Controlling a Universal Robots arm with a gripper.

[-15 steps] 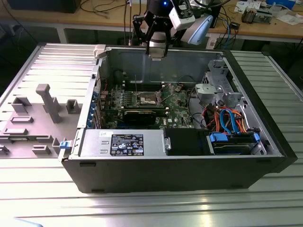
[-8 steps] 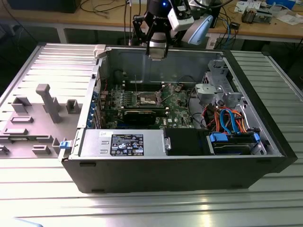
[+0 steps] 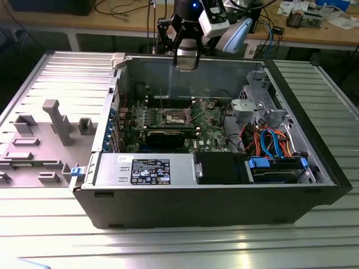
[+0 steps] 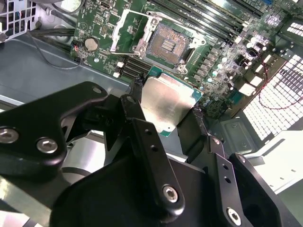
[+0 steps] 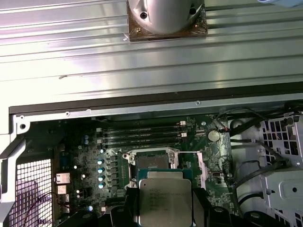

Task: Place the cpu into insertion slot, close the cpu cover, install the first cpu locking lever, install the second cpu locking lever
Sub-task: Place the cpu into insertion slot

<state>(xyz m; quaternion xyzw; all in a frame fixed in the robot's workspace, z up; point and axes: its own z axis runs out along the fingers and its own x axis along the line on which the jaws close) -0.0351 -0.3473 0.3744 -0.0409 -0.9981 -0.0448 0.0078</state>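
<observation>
My gripper is shut on the cpu, a flat square chip with a silver-grey top, its black fingers pinching two opposite edges. In the first wrist view the cpu hangs over the green motherboard, just short of the insertion slot. The insertion slot lies uncovered, its dark contact field showing. The cpu cover stands swung open beside it. In the exterior view the gripper hovers level with the top of the case's back wall, well above the insertion slot.
The open computer case lies on a ribbed metal table. Memory slots run beside the socket. A drive cage and coloured cables crowd the exterior view's right. A grey fixture plate lies left.
</observation>
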